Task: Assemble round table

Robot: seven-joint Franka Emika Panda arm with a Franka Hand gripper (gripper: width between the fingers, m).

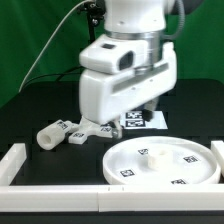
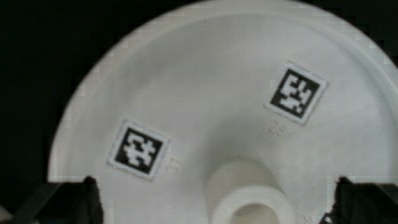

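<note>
At the exterior view's far left, a white wall (image 1: 12, 160) bordering the black bench (image 1: 30, 110), turning a corner there and running on along the front edge. Next toward the right, the short thick leg (image 1: 50, 134) of the round table, lying on its side on the bench, black-and-white tags on its end and flank. Just beside it, the cross-shaped base (image 1: 88, 131), flat on the bench, too close to the leg to tell touching from apart. Over the base and a little to its right, the big white arm (image 1: 125, 75), reaching down from the top of the picture, with the fingers showing below the bulky casing in this view. Behind its lower edge, part of the marker board (image 1: 147, 119), flat on the bench, half covered. Farthest right and close to the front wall, the round disc (image 1: 160, 165), lying flat on the bench, a small raised hub (image 1: 155, 153) at its middle, tags spaced around its rim. In the wrist view, the same disc (image 2: 196, 90) filling most of the picture, a square tag (image 2: 139, 150) near the hub and a second tag (image 2: 297, 92) nearer the rim. Fingers (image 2: 71, 198) spread wide apart, one dark tip to either side of the hub, pinching nothing, hanging above the disc without touching it as far as can be told.
</note>
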